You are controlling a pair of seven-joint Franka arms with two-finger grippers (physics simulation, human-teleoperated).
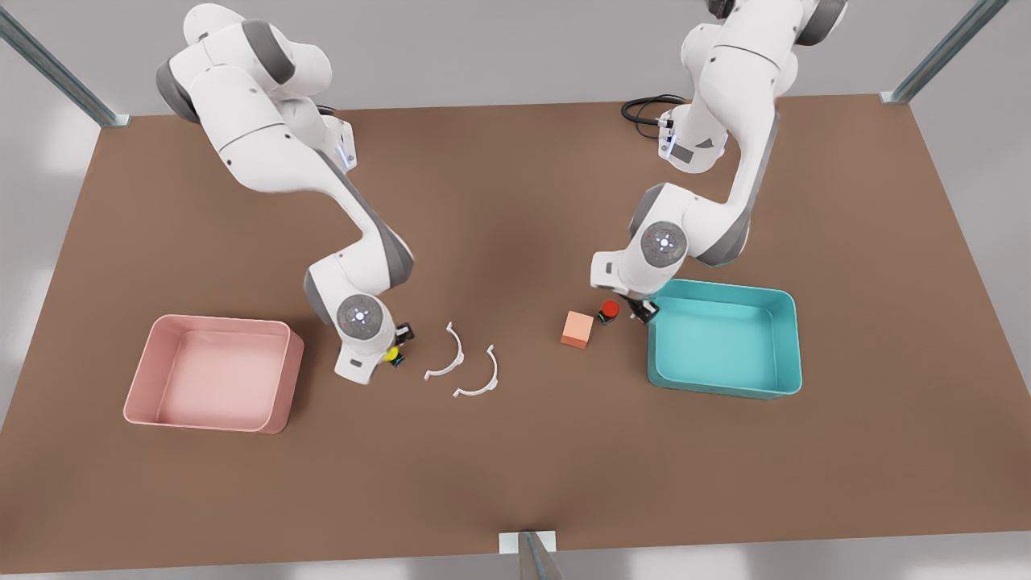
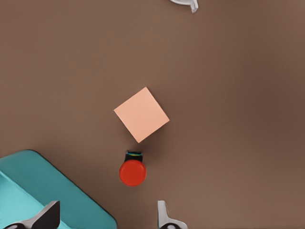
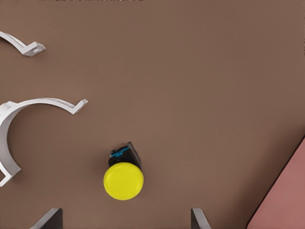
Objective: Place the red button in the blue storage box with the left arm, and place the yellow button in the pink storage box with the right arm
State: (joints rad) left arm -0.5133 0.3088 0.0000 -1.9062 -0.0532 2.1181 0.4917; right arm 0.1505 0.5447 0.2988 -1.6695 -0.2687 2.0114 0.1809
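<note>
Here we are hovering both grippers, fingers spread: the left gripper (image 2: 107,217) over the red button (image 2: 132,172) beside the blue storage box (image 1: 785,346), the right gripper (image 3: 126,219) over the yellow button (image 3: 123,180) near the pink storage box (image 1: 278,379).

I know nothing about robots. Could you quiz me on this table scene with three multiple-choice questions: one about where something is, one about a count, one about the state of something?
1. Where does the red button stand?
A. inside the blue storage box
B. on the table between the peach cube and the blue storage box
C. inside the pink storage box

2. How many white curved clips lie on the table?
A. one
B. two
C. four

3. How is the right gripper over the yellow button?
A. open, not gripping it
B. shut on it
C. holding it over the pink storage box

Answers:
1 B: the front view shows it on the table between the peach cube and the blue storage box.
2 B: two white curved clips lie side by side.
3 A: the fingers stand apart, clear of the cap.
</note>
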